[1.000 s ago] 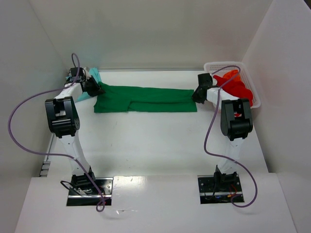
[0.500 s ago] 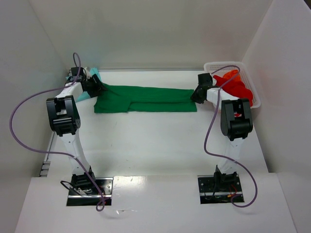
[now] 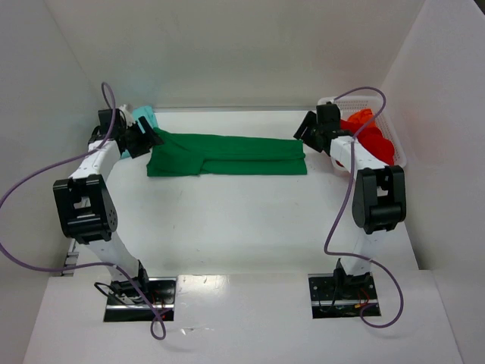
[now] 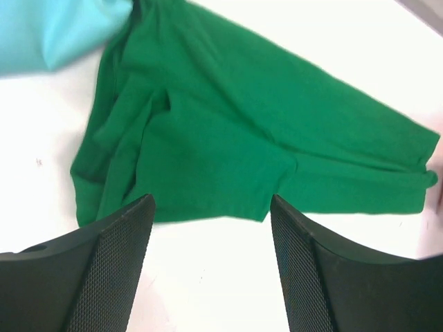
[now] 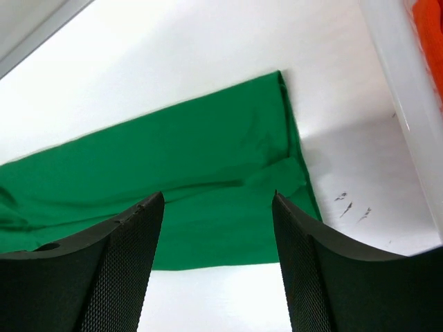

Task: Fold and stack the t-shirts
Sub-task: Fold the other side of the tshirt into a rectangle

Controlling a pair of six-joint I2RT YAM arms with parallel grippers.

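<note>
**Position of article.** The dark green cloth t-shirt (image 3: 227, 154) lies flat on the far half of the white table (image 3: 242, 227), folded into a long narrow band. Its long axis runs left to right across the table. The left end is the deeper and bulkier one, with layered folds visible in the left wrist view; the right end finishes in a straight, square edge.

**Grippers.** The left gripper (image 3: 144, 139) stands just beyond the band's left end and the right gripper (image 3: 305, 130) just beyond its right end. Each is about equally near its own end. Both wrist views show the jaws spread wide with bare table and cloth visible between them. Neither gripper has hold of anything, and both hang above the cloth, not on it.

**Other articles.** A pale teal cloth t-shirt (image 3: 144, 117) lies in the far left corner, next to the band's left end. The two appear to touch at one corner, though the view there is too cramped to confirm overlap. Bright red cloth t-shirts (image 3: 371, 136) sit in the white plastic mesh basket (image 3: 399, 158) at the far right.

**Assessment.** The next fold should probably halve the band along its long axis. As the teal garment lies to the left, carrying the right end leftward looks the shorter route, and the right gripper is the nearer one for that.
</note>
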